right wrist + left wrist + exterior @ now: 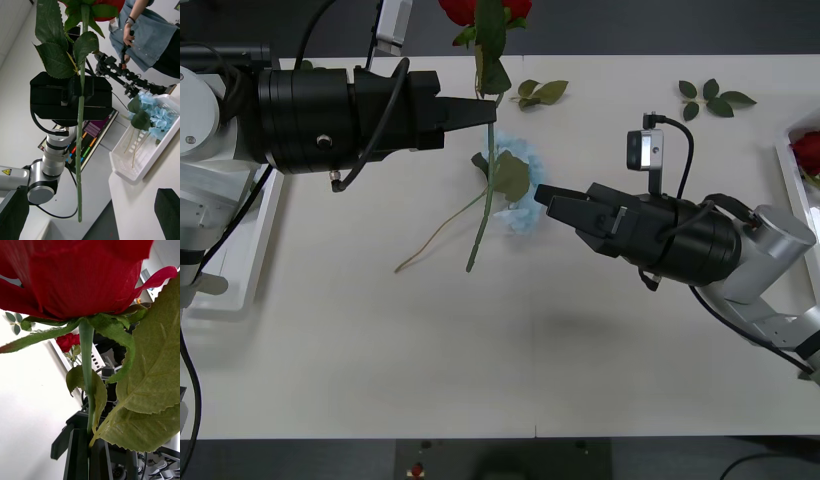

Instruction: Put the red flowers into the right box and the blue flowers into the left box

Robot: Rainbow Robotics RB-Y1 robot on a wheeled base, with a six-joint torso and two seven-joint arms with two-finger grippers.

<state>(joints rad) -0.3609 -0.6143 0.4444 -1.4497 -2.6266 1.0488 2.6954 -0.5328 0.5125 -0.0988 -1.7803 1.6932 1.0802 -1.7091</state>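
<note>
left end effector (486, 113) clamps red rose (483, 12) stem | right end effector (542, 197) spread wide, beside blue flower (525, 185)

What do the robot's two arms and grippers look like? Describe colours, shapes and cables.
The left gripper has black fingers on a bulky black cylindrical wrist with looping black cables. The right gripper is also black, on a black wrist joined to silver-grey arm links, with a small camera on top and black cables.
</note>
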